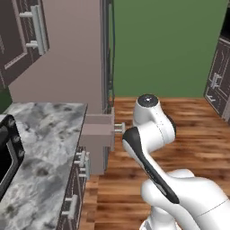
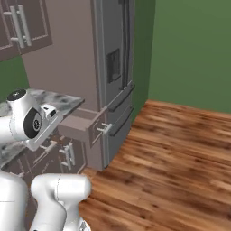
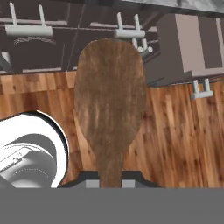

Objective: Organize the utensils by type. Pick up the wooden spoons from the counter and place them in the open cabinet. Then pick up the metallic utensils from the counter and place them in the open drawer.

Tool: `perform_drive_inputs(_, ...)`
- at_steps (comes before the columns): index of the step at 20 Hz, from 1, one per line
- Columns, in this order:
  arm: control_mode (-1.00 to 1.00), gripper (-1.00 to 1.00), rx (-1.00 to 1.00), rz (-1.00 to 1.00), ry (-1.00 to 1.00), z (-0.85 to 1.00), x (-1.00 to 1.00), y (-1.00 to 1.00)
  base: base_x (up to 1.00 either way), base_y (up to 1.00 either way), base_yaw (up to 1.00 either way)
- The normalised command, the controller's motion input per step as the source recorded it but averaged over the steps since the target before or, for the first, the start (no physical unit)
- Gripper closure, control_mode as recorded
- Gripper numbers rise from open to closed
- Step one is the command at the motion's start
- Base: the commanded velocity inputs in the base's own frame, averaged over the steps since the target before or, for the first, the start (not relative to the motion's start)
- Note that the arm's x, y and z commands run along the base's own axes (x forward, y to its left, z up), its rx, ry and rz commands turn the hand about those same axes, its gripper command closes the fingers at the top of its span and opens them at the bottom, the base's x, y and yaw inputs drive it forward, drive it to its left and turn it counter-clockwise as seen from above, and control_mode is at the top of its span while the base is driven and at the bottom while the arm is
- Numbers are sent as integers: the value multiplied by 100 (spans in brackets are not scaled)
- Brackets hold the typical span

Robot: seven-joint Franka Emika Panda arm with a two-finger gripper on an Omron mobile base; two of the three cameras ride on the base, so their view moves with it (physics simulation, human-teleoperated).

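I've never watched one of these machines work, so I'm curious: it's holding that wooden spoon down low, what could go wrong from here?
1. The gripper pinches the wooden spoon only at its narrow handle end, and the broad bowl sticks far out; a swing could twist it loose onto the wood floor.
2. The open drawer juts out from under the counter; lifting the spoon from below, the arm might knock it.

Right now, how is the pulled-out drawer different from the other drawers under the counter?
The open drawer sticks out past the counter edge toward the wooden floor, while the closed drawers sit flush with the cabinet fronts. The open drawer shows its box side; the closed drawers show just flat fronts. Both have silver bar handles.
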Motion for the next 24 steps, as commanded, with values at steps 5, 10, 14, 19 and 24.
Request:
perform_drive_inputs(5,100,100,0,0,0,0,0,0,70,32,-3)
perform_drive_inputs(10,100,100,0,0,0,0,0,0,50,48,0)
perform_drive_inputs(14,100,100,0,0,0,0,0,0,56,49,-10)
perform_drive_inputs(19,100,100,0,0,0,0,0,0,62,24,-9)
perform_drive_inputs(24,100,100,0,0,0,0,0,0,63,18,-9)
